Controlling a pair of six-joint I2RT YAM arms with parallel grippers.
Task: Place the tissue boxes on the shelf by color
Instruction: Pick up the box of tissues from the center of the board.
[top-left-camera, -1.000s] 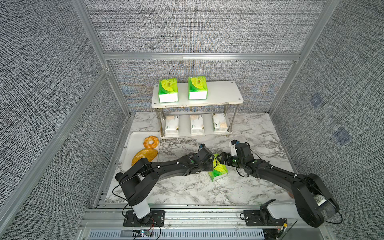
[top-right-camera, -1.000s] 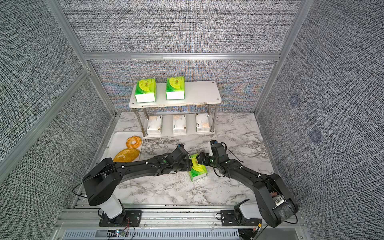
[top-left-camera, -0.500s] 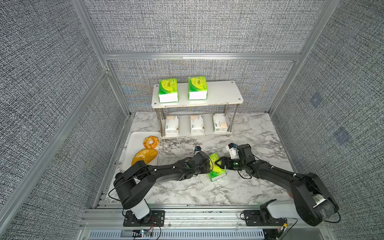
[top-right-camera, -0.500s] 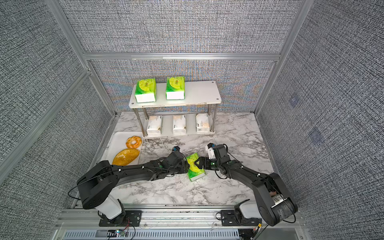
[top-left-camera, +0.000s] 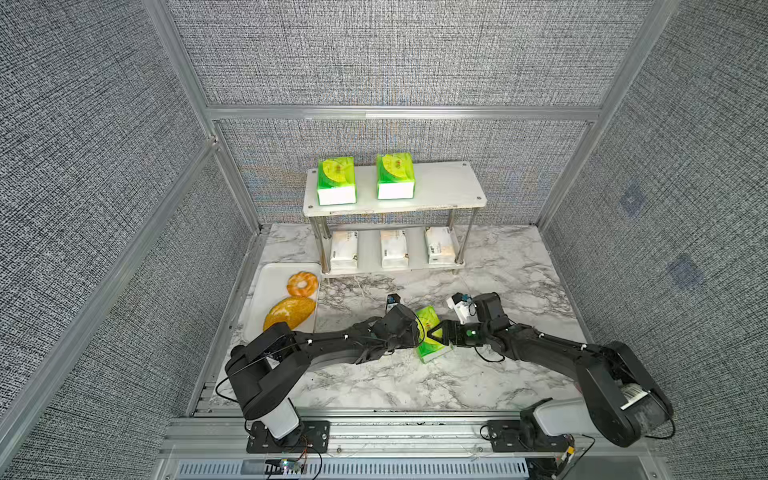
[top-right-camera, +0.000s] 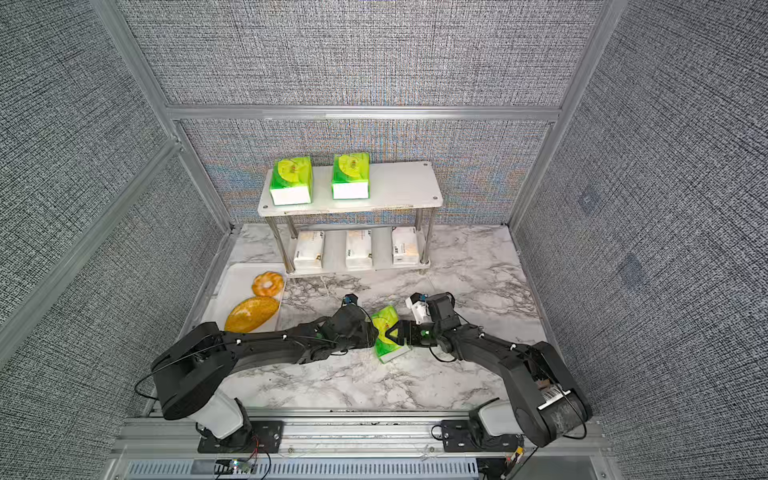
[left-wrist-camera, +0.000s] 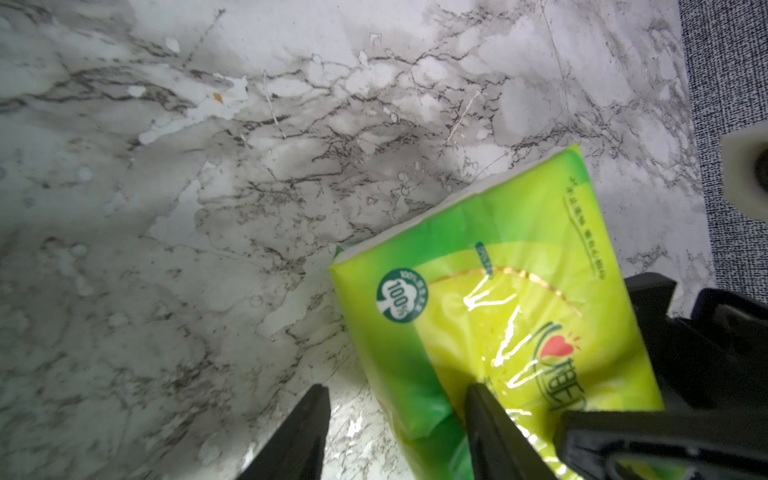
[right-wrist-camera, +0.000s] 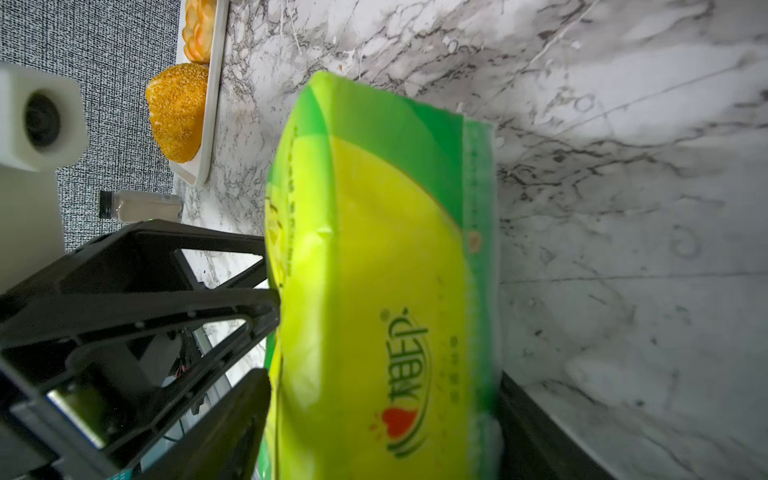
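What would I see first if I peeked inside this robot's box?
Two black arms meet in the middle, the left claw and right claw both at one bright green tissue pack. Two more green packs sit on the shelf's top board, three pale ones beneath. An orange bread loaf and ring lie on a white tray by the left arm.

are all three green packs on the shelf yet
No, two green packs sit on the top board; the third pack is down near the table.
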